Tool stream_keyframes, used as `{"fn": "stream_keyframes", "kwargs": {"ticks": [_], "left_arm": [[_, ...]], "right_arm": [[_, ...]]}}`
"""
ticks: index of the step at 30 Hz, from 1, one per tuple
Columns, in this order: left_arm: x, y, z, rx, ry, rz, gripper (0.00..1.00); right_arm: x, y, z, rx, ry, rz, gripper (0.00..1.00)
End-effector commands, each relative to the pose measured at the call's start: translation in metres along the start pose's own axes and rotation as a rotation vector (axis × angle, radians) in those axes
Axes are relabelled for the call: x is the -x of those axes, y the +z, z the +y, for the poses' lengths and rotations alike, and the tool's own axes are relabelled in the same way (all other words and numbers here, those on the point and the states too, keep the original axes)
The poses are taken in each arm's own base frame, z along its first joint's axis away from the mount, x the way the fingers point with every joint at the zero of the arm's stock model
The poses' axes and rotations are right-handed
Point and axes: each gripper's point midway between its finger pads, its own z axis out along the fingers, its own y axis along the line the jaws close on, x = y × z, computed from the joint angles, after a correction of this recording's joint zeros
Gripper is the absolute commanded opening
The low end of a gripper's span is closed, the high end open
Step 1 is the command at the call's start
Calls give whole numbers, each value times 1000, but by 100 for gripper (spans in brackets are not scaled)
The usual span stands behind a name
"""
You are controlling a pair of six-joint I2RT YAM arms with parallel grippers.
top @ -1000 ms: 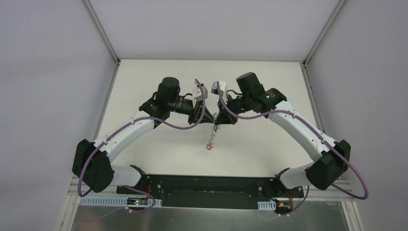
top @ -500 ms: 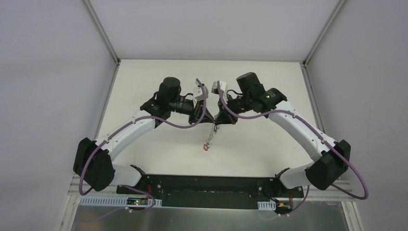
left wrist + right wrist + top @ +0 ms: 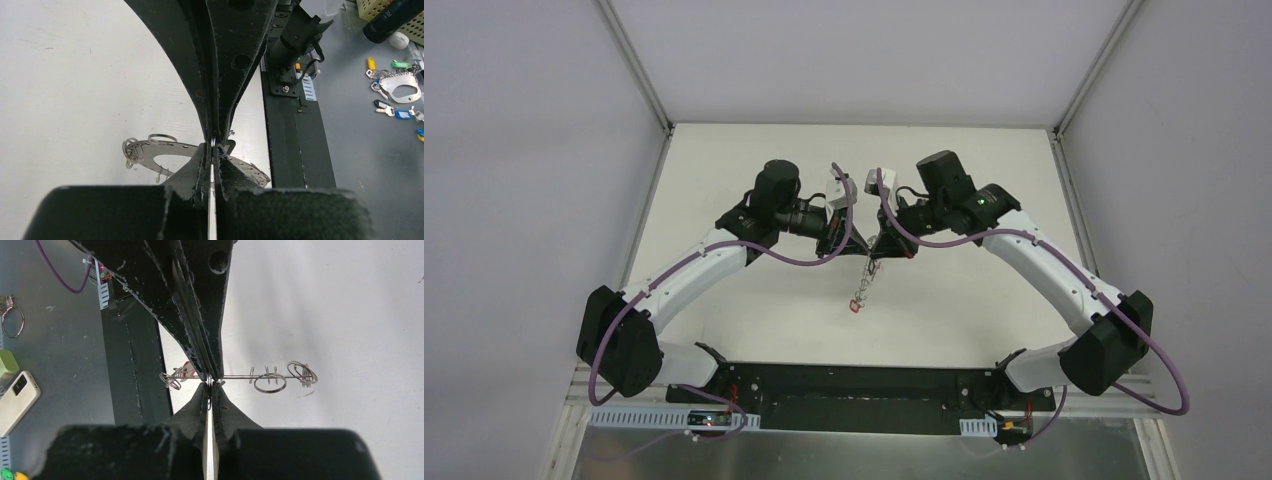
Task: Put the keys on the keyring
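Left gripper (image 3: 212, 146) and right gripper (image 3: 210, 381) both have jaws pinched tight on the keyring (image 3: 155, 150), held up over the tabletop's (image 3: 984, 180) middle; a red-headed key (image 3: 186, 371) looks threaded already, other keys lying off to the side.

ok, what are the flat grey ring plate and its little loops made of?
The flat grey ring plate looks like thin sheet metal: dull satin finish, punched holes, very thin seen edge-on. The small wire loops look like steel wire, glinting; alloy unclear.
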Motion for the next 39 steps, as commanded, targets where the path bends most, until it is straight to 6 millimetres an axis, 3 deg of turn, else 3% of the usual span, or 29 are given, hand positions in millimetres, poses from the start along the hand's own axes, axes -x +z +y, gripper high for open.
{"fn": "stream_keyframes", "kwargs": {"ticks": [1, 4, 11, 16, 23, 33, 39], "left_arm": [[26, -2, -12, -37, 76, -41, 0], [28, -7, -14, -22, 84, -33, 0], [40, -17, -18, 3, 73, -66, 0], [50, -19, -19, 11, 21, -123, 0], [59, -18, -20, 4, 1, -167, 0], [56, -18, -20, 0, 1, -163, 0], [56, -17, -21, -9, 1, -162, 0]], "right_arm": [[13, -9, 5, 0, -38, -58, 0], [12, -10, 4, -7, -35, -62, 1], [19, -16, 8, 20, -17, -102, 21], [26, -26, 10, 73, 27, -168, 25], [32, -37, 17, 174, 68, -237, 25], [34, -41, 26, 227, 47, -256, 26], [31, -37, 23, 227, 58, -250, 11]]}}
